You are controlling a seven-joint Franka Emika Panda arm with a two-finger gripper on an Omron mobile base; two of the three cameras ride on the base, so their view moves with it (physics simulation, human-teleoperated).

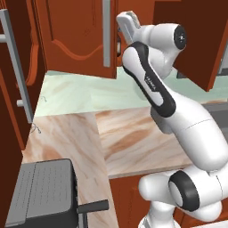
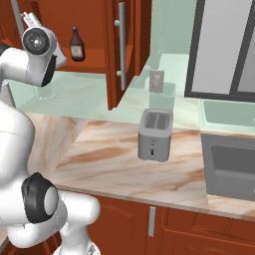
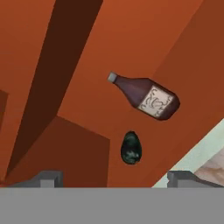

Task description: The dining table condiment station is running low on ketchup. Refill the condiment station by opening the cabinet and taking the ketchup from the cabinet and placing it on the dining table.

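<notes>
The cabinet [image 2: 94, 30] stands open, its doors [image 1: 80, 35] swung out over the counter. On its shelf stands the ketchup [image 2: 75, 45], a small dark bottle with a pale label, upright. In the hand view the ketchup [image 3: 146, 96] appears tilted by the camera's roll, ahead of and apart from my gripper [image 3: 116, 179]. The gripper is open, its fingertips [image 3: 48, 178] wide apart with nothing between them. A dark green oval thing [image 3: 131, 148] lies on the shelf between the gripper and the bottle. My hand [image 1: 128, 23] is raised at the cabinet's opening. The dining table is out of view.
A silver toaster [image 2: 155, 134] stands on the marble counter [image 1: 133, 138], with a sink [image 2: 229, 164] to its right below a window. A clear glass [image 2: 45, 92] sits under the cabinet. A dark grey appliance [image 1: 44, 191] occupies the counter's near left corner.
</notes>
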